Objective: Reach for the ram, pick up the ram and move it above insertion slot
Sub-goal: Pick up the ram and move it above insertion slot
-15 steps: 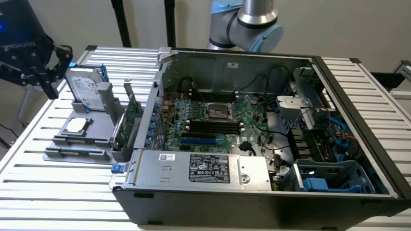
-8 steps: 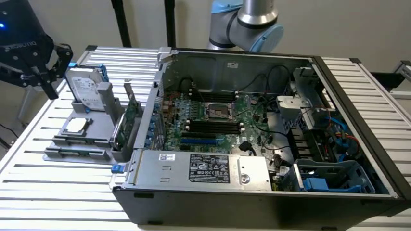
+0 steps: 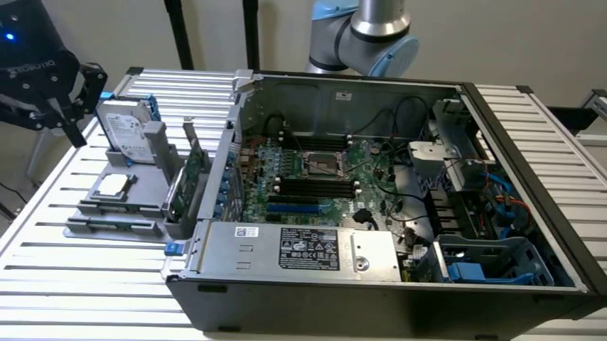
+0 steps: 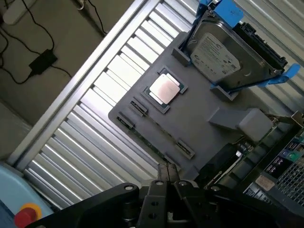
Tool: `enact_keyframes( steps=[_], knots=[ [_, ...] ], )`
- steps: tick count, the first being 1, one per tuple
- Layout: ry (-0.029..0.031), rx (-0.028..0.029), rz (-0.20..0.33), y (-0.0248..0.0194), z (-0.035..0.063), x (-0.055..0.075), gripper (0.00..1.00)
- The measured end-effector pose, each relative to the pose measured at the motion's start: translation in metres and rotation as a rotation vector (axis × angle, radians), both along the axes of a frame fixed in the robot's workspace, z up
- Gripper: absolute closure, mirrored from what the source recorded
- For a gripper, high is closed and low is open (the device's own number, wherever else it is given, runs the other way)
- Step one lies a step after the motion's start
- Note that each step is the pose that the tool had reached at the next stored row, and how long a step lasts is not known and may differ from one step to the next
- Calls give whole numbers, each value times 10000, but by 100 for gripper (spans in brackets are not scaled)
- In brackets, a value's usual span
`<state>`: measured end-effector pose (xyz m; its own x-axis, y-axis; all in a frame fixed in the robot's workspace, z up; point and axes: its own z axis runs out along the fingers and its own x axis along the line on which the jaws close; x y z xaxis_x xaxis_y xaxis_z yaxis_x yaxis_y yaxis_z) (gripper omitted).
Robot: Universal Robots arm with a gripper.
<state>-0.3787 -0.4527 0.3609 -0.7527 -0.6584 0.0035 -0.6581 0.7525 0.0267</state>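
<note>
I am working the reach step, with nothing lifted yet. Nearest in the scene, the ram is sitting as a thin green edge in the rail along the near rim of the gray holder tray, on the exterior view's left of the open computer case. Farther back on the tray a processor chip is lying flat, and beyond it a hard drive is leaning in blue brackets. My gripper is hovering over the tray's far left, apart from the ram, fingers pressed together and empty. Closing in, I judge, is calling for parting them and lining up across the stick. The ram's chips and full length are hard to make out, and the motherboard's black slots are too small to judge.
</note>
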Motion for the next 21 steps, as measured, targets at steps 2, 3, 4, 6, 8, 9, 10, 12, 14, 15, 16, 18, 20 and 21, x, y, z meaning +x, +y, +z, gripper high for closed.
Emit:
enact_keyframes(
  steps=[2,3,4,6,8,9,10,12,14,15,16,18,20,21],
  knots=[
    [0,0,376,0,-2,0,89],
    [0,0,556,0,-3,0,89],
    [0,0,735,0,-5,0,89],
    [0,0,1096,0,-7,0,89],
    [0,0,1456,0,-9,0,89],
    [0,0,1651,0,-10,0,89],
    [0,0,1826,0,-11,0,89],
    [1,0,2190,0,-14,0,89],
    [1,0,2550,0,-16,0,89],
    [0,0,2732,0,-17,0,89],
    [0,0,2910,0,-19,0,89],
    [0,0,3287,0,-22,0,89],
    [-1,0,3652,0,-25,0,89],
    [0,0,3831,0,-26,0,89]
  ],
)
